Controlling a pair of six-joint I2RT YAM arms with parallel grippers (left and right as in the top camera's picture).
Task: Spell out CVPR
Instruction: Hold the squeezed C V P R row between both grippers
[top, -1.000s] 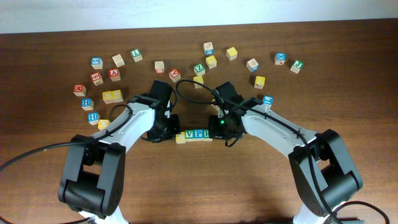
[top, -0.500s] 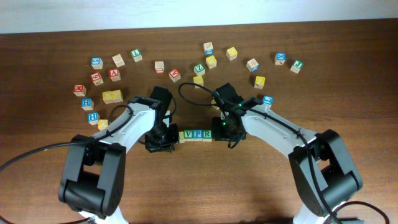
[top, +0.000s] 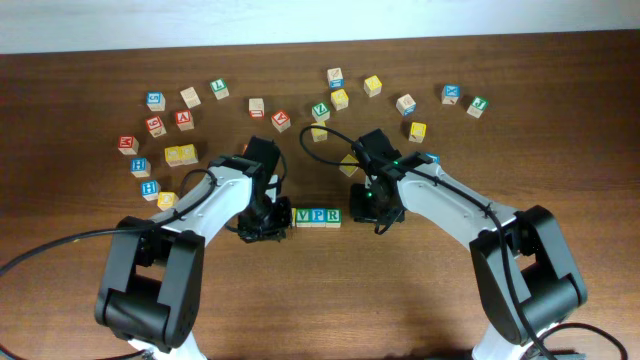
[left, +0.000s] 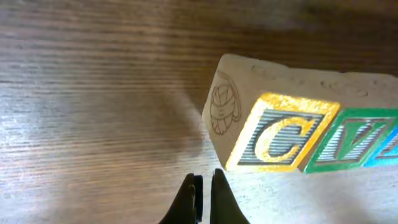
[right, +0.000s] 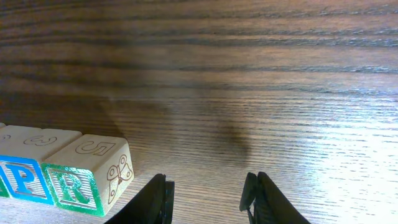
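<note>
Plainly, the left gripper was closed, its jaws pressed almost together with only a sliver between them and nothing caught there; it hung at the outer end of the C block, so close to the block's lower corner that contact could not be judged.

That C block lay flat on the wood, its yellow-framed letter facing up, touching the green-framed V block beside it.

At the other end, the right gripper was open and empty, its jaws only partly spread over bare wood; it stood near the R block but clearly apart from it. The R block sat flush against the blue-lettered P block.

From overhead the row ran straight across the middle of the table, between the two grippers; V, P and R were readable there, while the C end sat under the left gripper and was hard to make out.

The loose blocks lay scattered along the far side, well apart from the row.
</note>
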